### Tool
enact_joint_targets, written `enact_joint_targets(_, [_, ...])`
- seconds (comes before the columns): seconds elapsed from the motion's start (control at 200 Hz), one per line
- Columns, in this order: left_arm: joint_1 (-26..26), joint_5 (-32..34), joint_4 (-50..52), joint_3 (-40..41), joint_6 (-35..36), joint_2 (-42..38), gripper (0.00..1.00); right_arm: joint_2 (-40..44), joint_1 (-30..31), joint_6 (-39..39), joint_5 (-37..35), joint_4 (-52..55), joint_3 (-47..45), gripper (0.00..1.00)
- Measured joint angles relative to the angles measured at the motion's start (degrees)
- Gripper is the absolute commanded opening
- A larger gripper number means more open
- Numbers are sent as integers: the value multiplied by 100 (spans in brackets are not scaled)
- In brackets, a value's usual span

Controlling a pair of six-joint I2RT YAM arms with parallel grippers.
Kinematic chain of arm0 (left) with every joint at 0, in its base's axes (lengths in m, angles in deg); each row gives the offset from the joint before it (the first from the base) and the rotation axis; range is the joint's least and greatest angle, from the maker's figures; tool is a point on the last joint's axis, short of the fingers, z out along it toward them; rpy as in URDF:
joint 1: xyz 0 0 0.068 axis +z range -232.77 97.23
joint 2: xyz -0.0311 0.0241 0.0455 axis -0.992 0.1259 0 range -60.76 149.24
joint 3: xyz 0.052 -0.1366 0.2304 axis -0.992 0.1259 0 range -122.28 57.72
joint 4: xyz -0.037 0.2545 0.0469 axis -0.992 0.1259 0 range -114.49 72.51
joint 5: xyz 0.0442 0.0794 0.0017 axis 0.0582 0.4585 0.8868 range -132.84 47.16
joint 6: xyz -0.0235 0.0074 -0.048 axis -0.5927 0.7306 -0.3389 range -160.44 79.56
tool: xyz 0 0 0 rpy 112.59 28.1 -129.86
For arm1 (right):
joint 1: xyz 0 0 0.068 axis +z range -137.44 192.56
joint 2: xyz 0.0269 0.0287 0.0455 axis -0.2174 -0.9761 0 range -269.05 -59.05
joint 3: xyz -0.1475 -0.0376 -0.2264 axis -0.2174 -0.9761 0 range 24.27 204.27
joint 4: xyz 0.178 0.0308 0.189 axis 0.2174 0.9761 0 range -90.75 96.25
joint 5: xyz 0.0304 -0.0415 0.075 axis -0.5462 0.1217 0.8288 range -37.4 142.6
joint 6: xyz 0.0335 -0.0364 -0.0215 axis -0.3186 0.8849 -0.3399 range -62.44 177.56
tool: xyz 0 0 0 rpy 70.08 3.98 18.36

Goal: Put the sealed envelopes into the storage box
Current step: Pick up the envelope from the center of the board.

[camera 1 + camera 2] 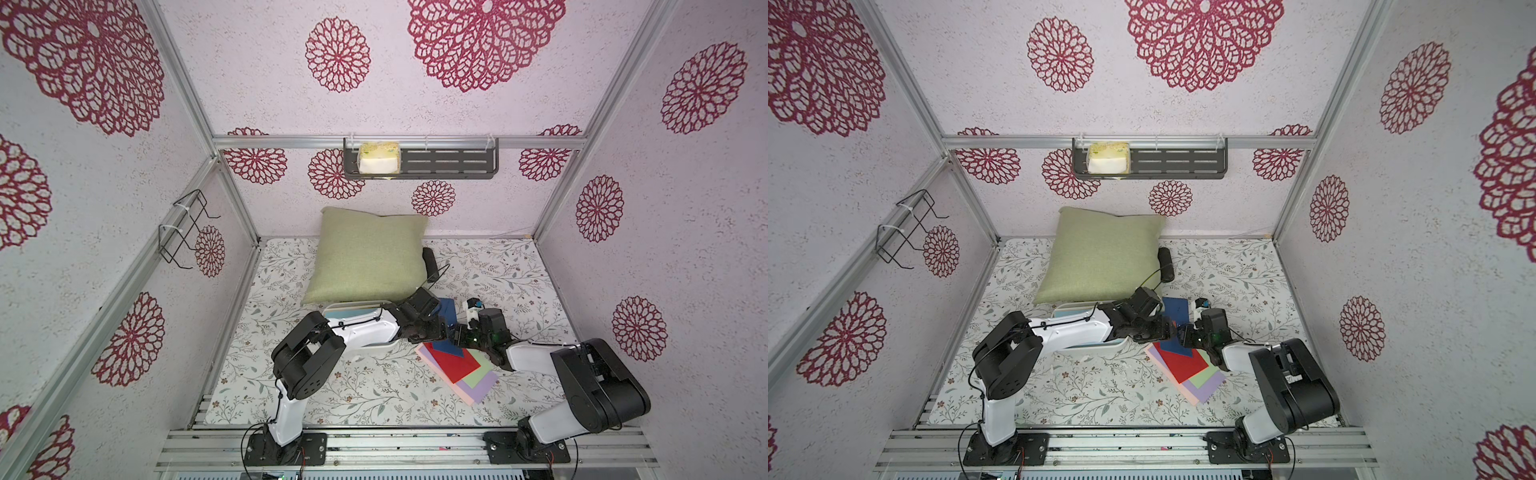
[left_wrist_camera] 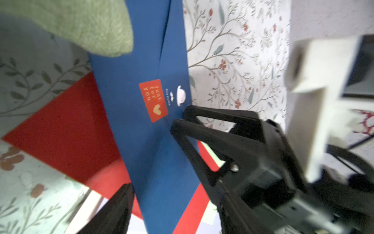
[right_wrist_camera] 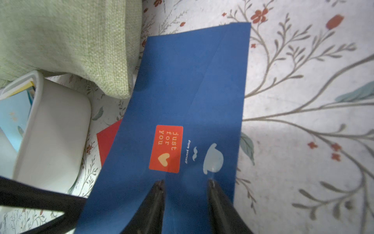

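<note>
Top views both show you the floral table cover (image 1: 374, 390) with the green cushion (image 1: 365, 253) against the back wall and the two arms meeting just in front of it. The storage box (image 1: 338, 306), white with rounded corners, sits just in front of the cushion, mostly under the left forearm. In the right wrist view a light blue envelope (image 3: 14, 113) lies inside it, with a yellow edge showing at the rim. To the box's right the other sealed envelopes (image 1: 457, 365) lie fanned on the table: pink lowest, then lilac, green and red. The blue envelope (image 3: 182, 91) is tilted up off the table between cushion and stack, its near end over the red one. The right gripper (image 3: 185, 183) is part open at one long edge of it, close to the print. The left gripper (image 1: 436, 332) sits at the envelope's near end with its jaws apart. One finger (image 2: 119, 206) is just beside the blue face, and you cannot tell whether it touches. Read the orange-red sticker (image 3: 166, 149): "just for you", with a yellow heart. Beside it is a white bowler hat (image 3: 213, 159), a small moustache and a line of script too small to read.
</note>
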Motion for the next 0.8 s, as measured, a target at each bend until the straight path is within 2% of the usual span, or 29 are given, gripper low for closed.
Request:
enact_joint_targets(0.075, [-11, -9, -243, 4, -31, -83, 65, 0, -4, -2, 7, -24, -11, 40])
enact_joint_targets(0.265, [-24, 37, -326, -94, -116, 55, 51, 0, -39, -7, 55, -72, -46, 40])
enact_joint_targets(0.48, [-26, 319, 153, -175, -129, 227, 47, 0, -79, -7, 59, -127, -74, 39])
enact_joint_targets(0.8, [-33, 332, 313, -131, -308, 448, 40, 11, -107, -9, 125, -125, -85, 39])
